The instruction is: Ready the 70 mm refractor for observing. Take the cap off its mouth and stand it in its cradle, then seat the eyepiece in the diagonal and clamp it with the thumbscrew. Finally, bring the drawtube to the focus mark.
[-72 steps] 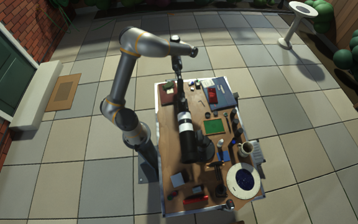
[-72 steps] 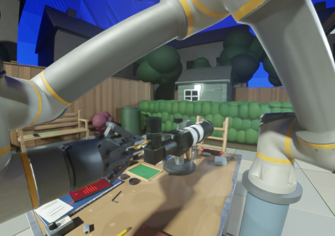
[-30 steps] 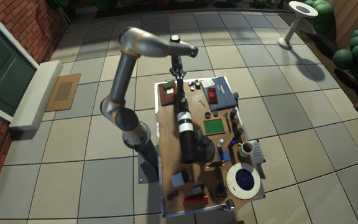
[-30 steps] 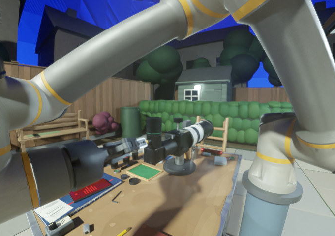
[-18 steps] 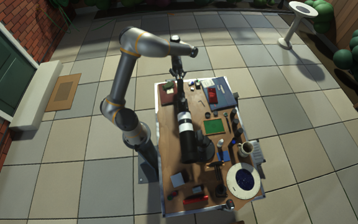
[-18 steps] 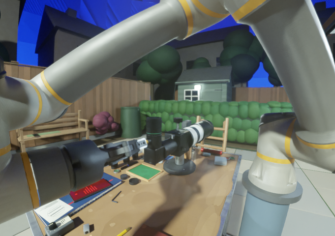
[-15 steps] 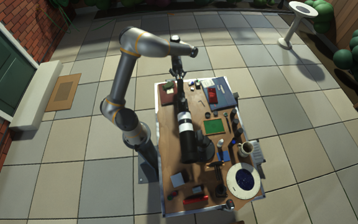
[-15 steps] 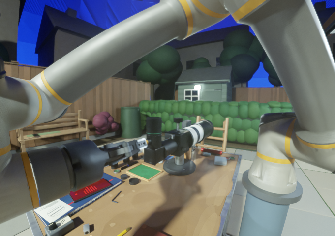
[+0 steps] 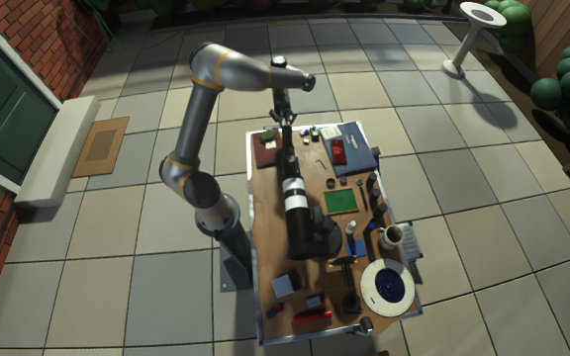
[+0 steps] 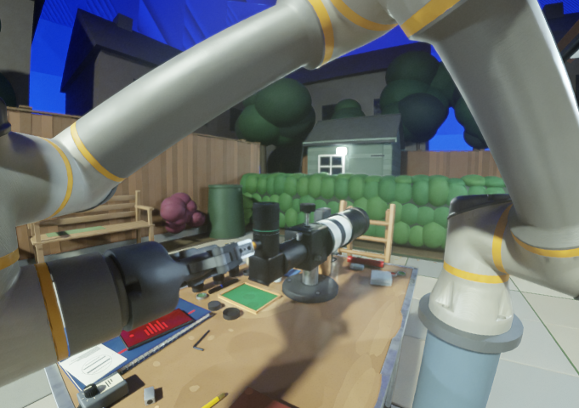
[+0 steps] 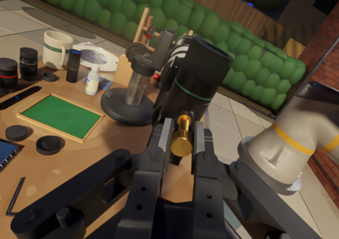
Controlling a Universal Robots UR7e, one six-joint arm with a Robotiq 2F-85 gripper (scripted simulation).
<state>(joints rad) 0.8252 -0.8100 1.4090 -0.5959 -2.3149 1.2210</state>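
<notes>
At the far end of the table the refractor (image 9: 295,202) lies on its mount, its black diagonal (image 10: 265,263) pointing toward me with the green-ringed eyepiece (image 11: 200,76) standing upright in it. My gripper (image 11: 181,141) is at the back of the diagonal, and its two fingers are closed on the head of the brass thumbscrew (image 11: 181,141), which points out of the diagonal below the eyepiece. In the side camera the gripper (image 9: 283,118) sits just beyond the telescope's rear end. The tube's front end (image 9: 301,247) is dark, and I cannot tell the cap from it.
The mount's round base (image 11: 127,108) stands just left of the diagonal. A green felt tray (image 11: 60,117), two loose caps (image 11: 48,144), spare eyepieces (image 11: 6,74), a mug (image 11: 57,49) and a dropper bottle (image 11: 92,81) fill the table's left side. A notebook (image 10: 155,329) and hex key (image 11: 14,197) lie nearer me.
</notes>
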